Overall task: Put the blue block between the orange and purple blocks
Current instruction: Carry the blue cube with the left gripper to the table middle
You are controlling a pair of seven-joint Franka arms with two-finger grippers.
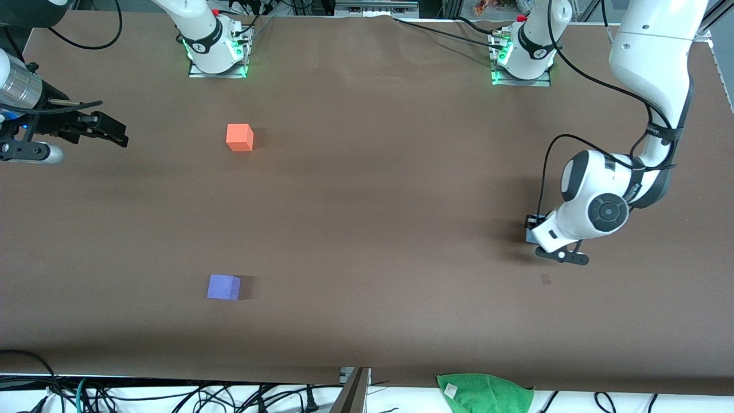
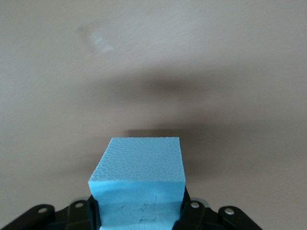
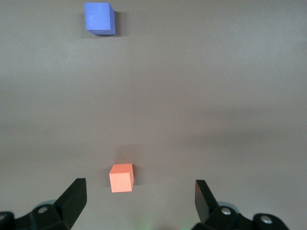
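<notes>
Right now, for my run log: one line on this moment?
left gripper: shut on blue block | right gripper: open, waiting | orange block, purple block: apart on table

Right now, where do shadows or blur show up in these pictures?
Front view: the orange block and purple block cast short shadows toward the left arm's end. Left wrist view: the blue block is sharp above a broad, soft shadow on the table.

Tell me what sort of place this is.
Most likely a robotics lab: two arms bolted to a brown-covered table, loose cables along its edge, and foam cubes, orange block and purple block.
</notes>
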